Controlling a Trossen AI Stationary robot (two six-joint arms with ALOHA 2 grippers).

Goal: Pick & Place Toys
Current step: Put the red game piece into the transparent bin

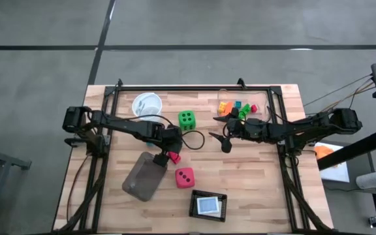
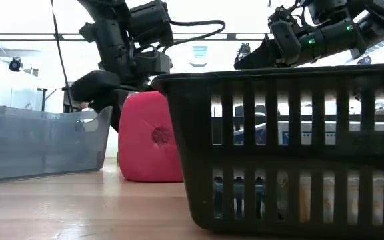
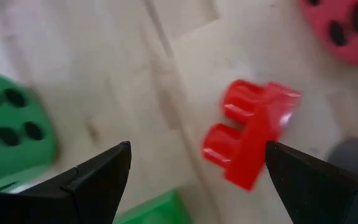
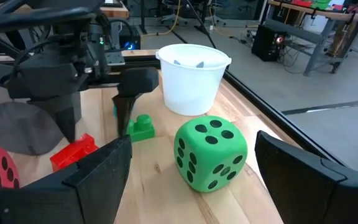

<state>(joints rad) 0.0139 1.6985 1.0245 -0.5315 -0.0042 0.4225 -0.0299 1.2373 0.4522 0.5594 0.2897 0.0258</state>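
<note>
A red brick (image 3: 250, 140) lies flat on the wooden table between the fingertips of my left gripper (image 3: 197, 180). The gripper is open, points steeply down and stands just above the brick (image 1: 173, 156) without touching it. A small green brick (image 4: 142, 127) lies beside it. The green die (image 1: 187, 119) sits a little farther back and the pink-red die (image 1: 185, 177) nearer the front. My right gripper (image 1: 222, 132) hovers open right of the green die (image 4: 211, 152), holding nothing.
A white cup (image 1: 147, 104) stands at the back left. A clear box (image 1: 256, 119) with several bright bricks sits at the back right. A grey tray (image 1: 142, 176) lies beside the pink-red die. A black basket (image 1: 208, 205) stands at the front edge.
</note>
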